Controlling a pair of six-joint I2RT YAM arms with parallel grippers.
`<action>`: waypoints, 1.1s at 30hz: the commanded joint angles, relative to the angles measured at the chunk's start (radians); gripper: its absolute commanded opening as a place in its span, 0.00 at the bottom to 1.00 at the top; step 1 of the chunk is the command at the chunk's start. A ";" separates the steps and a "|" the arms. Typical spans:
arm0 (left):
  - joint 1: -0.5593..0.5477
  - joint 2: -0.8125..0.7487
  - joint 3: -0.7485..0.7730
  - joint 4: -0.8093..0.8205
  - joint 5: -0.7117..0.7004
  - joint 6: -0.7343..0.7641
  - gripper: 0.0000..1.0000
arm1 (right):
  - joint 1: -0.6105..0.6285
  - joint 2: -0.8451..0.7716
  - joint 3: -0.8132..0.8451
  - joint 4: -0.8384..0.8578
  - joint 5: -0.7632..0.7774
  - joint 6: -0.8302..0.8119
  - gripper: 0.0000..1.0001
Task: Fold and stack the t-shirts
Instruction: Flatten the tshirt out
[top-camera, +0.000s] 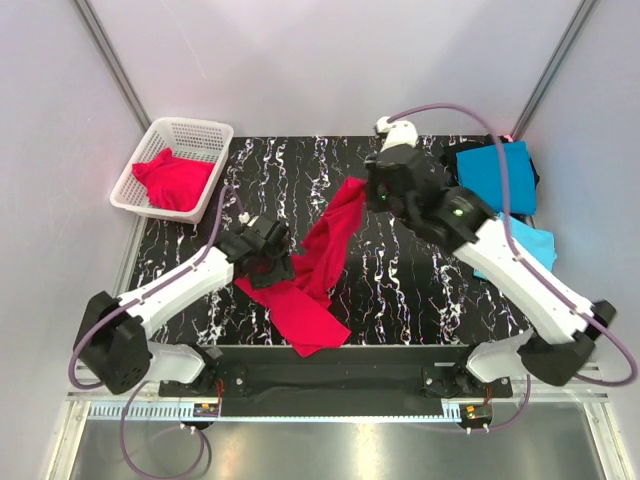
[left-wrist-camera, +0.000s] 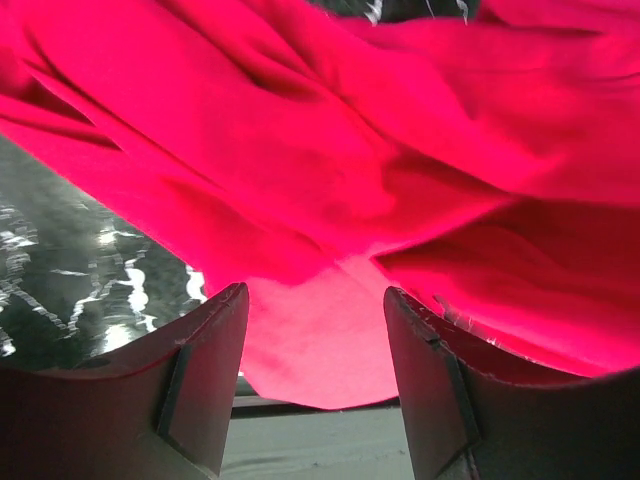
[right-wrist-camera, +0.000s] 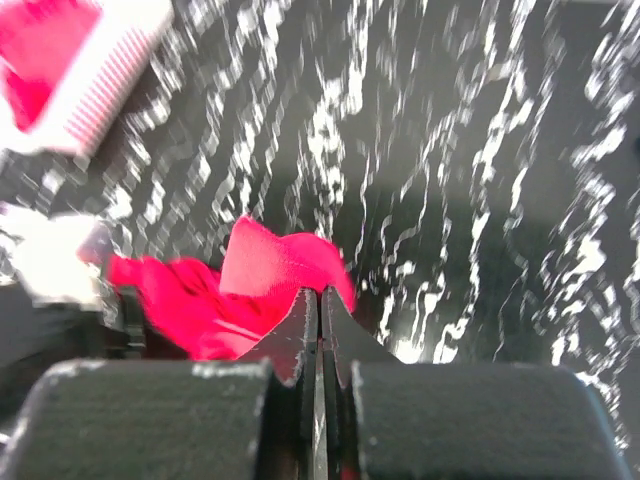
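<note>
Now, a red t-shirt lies crumpled in a long band across the middle of the counter, running from the near edge toward the far side; its near end is flat on the counter, its far end is lifted off it; the right arm reaches in from the counter's near-right corner, and the right jaws are pressed together, pinching that raised far end of the red t-shirt; in the right wrist view the cloth bunches right at the closed tips; the left arm comes from the counter's near-left corner, and the left jaws are spread apart at the shirt's left side, toward the counter's near-left; in the left wrist view the fingers stand wide with red cloth ahead of and between them, not clamped; a white mesh basket sits just off the counter's far-left corner with a second red t-shirt bundled inside; a teal-blue t-shirt lies folded at the counter's far-right corner; a sky-blue t-shirt sits at the counter's right edge, just nearer than the teal one, partly hidden by the right arm.
</note>
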 joint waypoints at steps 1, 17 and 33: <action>0.005 0.068 0.066 0.098 0.105 0.053 0.61 | -0.001 -0.036 0.057 -0.069 0.084 -0.056 0.00; -0.036 0.318 0.218 0.161 0.229 0.094 0.57 | -0.003 -0.139 0.064 -0.182 0.417 0.019 0.00; -0.248 0.254 0.306 0.087 0.214 0.082 0.47 | -0.033 -0.128 0.198 -0.274 0.540 -0.039 0.00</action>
